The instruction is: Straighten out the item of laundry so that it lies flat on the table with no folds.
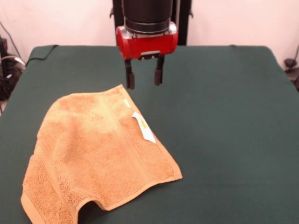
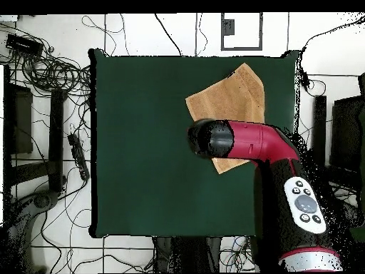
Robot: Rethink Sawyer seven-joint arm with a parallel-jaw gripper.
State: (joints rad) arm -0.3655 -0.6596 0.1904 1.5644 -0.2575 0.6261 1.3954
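The tan-orange terry towel [image 1: 96, 156] lies on the dark green table [image 1: 224, 116], on the left and near part of the front view. Its near-left edge is folded and lifted, and a white care tag [image 1: 144, 127] lies along its right border. My gripper [image 1: 144, 74] hangs open and empty well above the towel's right edge, its two black fingers [image 1: 129, 74] apart. In the overhead view the towel [image 2: 232, 96] lies near the table's upper right, and my red arm [image 2: 246, 143] covers its lower part and hides the gripper.
The table's dark green cloth [image 2: 142, 143] stretches wide beside the towel. Cables and black equipment [image 2: 43, 71] lie on the floor beyond the table's edge in the overhead view. The robot's pedestal [image 1: 182, 21] stands behind the far edge.
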